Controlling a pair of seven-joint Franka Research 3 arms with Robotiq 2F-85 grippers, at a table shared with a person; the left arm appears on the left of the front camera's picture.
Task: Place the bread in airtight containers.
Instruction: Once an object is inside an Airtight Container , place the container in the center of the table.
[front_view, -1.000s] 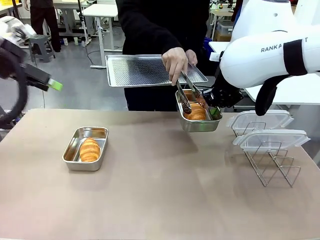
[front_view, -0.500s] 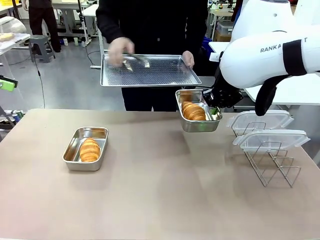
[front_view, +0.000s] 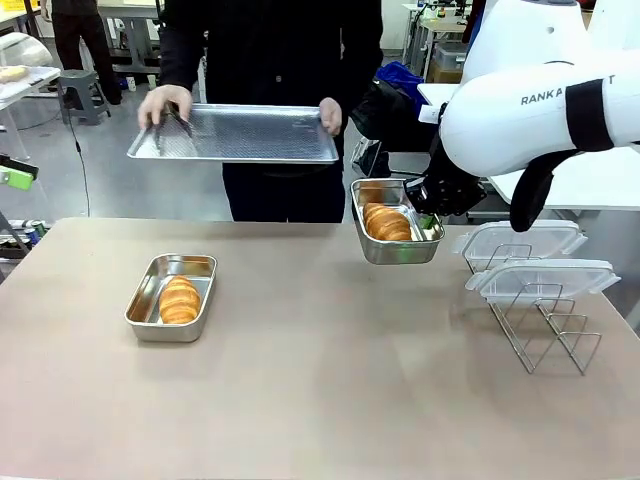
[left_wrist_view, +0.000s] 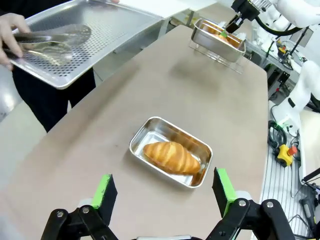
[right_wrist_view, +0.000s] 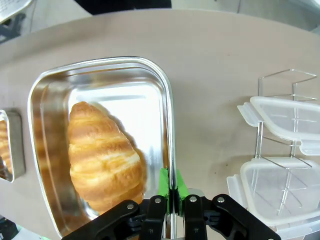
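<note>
Right gripper (right_wrist_view: 170, 182) clenched on rim of 1 pan (right_wrist_view: 47, 125); 1 croissant (right_wrist_view: 102, 160) inside, just left of jaws. Left gripper (left_wrist_view: 164, 192) released; 2nd pan (left_wrist_view: 141, 141) holding 2nd croissant (left_wrist_view: 171, 156) sits ahead of jaws on table (left_wrist_view: 100, 150). 2 lids (front_view: 525, 240) on 1 rack (front_view: 545, 340). Person holds 1 tray (front_view: 240, 135) and 1 tongs (left_wrist_view: 50, 42).

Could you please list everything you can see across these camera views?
croissants: two, golden-brown, one in each pan
table pan: one, shiny steel, table's left
lifted pan: one, shiny steel, held above the table's right
lids: two, clear, on the wire rack
wire rack: one, metal, table's right
perforated tray: one, steel, beyond the table
tongs: one pair, metal, on the tray
table: one, tan
person's hands: two, holding the tray's ends
left fingers: black, green pads, open off the table's left edge
right fingers: green pads, shut on the lifted pan's rim
</note>
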